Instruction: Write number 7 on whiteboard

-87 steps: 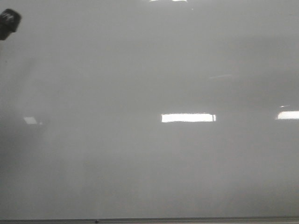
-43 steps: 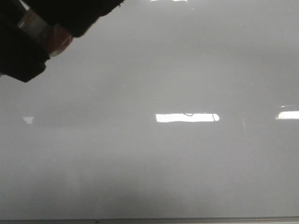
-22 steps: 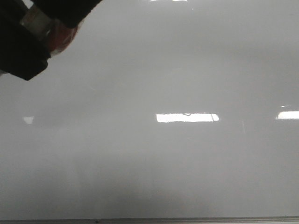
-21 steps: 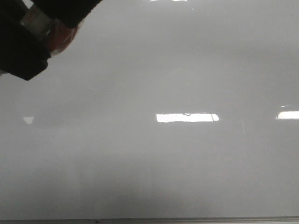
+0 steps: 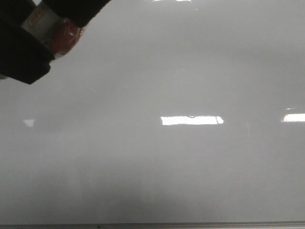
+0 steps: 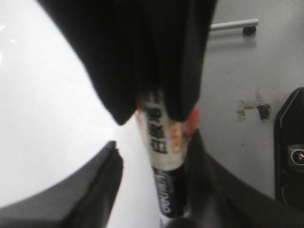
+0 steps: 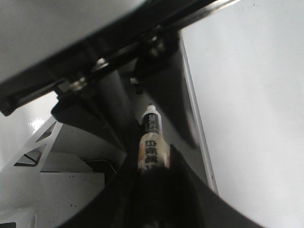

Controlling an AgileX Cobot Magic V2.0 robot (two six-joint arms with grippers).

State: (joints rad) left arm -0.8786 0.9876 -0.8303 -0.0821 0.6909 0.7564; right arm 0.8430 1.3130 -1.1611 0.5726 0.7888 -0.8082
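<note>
The whiteboard (image 5: 171, 157) fills the front view, glossy pale grey with glare patches; no black marker line shows on it, so the number 7 is not in view. A marker (image 5: 56, 32) with a white and red label sits among dark gripper bodies at the upper left. In the right wrist view my right gripper (image 7: 154, 159) is shut on the marker (image 7: 152, 140), whose black end points away. In the left wrist view my left gripper (image 6: 154, 142) is open around the marker's black end (image 6: 170, 190). One finger (image 6: 107, 178) stands apart from it and the other is beside it.
The whiteboard's thin grey frame edge (image 5: 190, 224) runs along the bottom of the front view and also shows in the right wrist view (image 7: 197, 128). A grey speckled surface (image 6: 242, 80) and a black device (image 6: 290, 156) lie beside the board.
Two seconds ago only a small dark tip showed at the upper left. The dark grippers with the marker then came into view, and they have since shifted slightly up and right.
</note>
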